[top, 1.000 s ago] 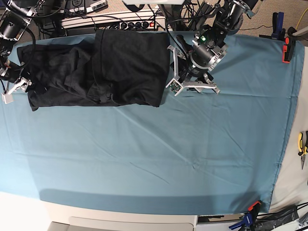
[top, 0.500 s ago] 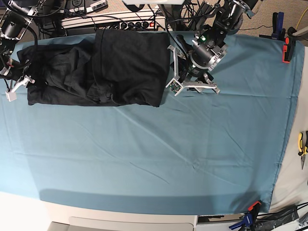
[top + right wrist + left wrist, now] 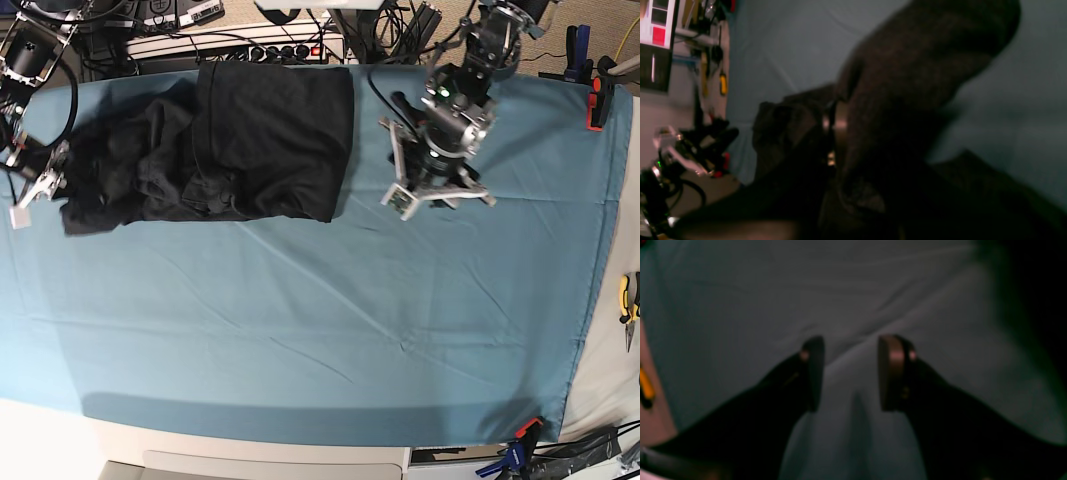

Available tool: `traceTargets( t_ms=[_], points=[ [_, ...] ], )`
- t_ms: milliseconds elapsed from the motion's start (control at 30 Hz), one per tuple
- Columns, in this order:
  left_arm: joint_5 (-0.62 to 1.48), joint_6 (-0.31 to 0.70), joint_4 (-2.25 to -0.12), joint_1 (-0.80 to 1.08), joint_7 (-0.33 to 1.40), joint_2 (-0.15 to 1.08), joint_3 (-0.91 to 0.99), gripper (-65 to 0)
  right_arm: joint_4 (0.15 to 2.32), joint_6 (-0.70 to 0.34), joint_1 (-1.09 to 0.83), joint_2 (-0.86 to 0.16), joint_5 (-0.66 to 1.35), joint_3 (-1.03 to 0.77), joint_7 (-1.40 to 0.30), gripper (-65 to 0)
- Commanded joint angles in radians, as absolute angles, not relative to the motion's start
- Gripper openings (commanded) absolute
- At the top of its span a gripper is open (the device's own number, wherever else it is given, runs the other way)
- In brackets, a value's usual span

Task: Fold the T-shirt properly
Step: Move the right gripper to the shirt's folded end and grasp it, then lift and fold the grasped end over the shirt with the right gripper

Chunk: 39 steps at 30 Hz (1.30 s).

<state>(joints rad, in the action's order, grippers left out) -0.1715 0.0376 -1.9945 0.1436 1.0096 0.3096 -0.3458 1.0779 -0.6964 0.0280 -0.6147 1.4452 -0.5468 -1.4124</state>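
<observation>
- The table cloth (image 3: 330, 330) lies bare across the near part of the scene, teal and lightly creased.
- Farther back at the left edge, the right gripper (image 3: 42, 185) is clamped on dark fabric at the left end of the T-shirt (image 3: 270, 140).
- The T-shirt lies along the far left, bunched toward that gripper and flatter to the right.
- The left gripper (image 3: 436, 195) hovers right of the shirt, jaws apart, holding nothing.
</observation>
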Motion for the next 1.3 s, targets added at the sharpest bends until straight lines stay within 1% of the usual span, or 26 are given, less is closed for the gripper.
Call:
traceTargets(
  t_ms=[0,133,267,400,567,767,933,1000,1200,1267],
  points=[
    [-0.179,0.033,-2.014,0.136,0.996,0.319,-0.328,-38.8,1.131,-0.698,0.044,-0.643,1.484,-0.553,-1.396,-65.0],
    [-0.157,0.033,-2.014,0.138,0.998,0.347,-0.262,-38.8,1.304,-0.698,0.044,-0.625,1.484,-0.553,-1.396,-65.0],
    [-0.155,0.033,-2.015,0.152,0.998,0.377,-0.191,-38.8,1.457,-0.698,0.036,-0.571,1.480,-0.553,-1.396,-65.0],
    [-0.152,0.020,-2.017,0.171,0.998,0.411,-0.132,-39.0,1.583,-0.698,-0.031,-0.481,1.423,-0.548,-1.396,-65.0],
    [-0.153,0.014,-2.046,0.183,0.994,0.456,-0.091,-39.3,1.697,-0.698,-0.143,-0.345,1.409,-0.544,-1.396,-65.0],
    [-0.152,0.010,-2.062,0.189,0.989,0.471,-0.088,-39.5,1.847,-0.698,-0.243,-0.210,1.274,-0.542,-1.396,-65.0],
    [-0.152,0.010,-2.062,0.188,0.983,0.472,-0.088,-39.5,1.933,-0.698,-0.271,-0.137,1.137,-0.519,-1.396,-65.0],
    [-0.152,0.010,-2.062,0.188,0.977,0.471,-0.088,-39.5,1.940,-0.693,-0.271,-0.119,1.080,-0.482,-1.381,-65.0],
    [-0.152,0.010,-2.062,0.188,0.975,0.472,-0.088,-39.5,1.939,-0.641,-0.260,-0.071,0.875,-0.325,-1.240,-65.0],
    [-0.152,0.011,-2.062,0.188,0.975,0.471,-0.088,-39.5,1.939,-0.628,-0.244,-0.057,0.822,-0.274,-1.218,-65.0]
  ],
)
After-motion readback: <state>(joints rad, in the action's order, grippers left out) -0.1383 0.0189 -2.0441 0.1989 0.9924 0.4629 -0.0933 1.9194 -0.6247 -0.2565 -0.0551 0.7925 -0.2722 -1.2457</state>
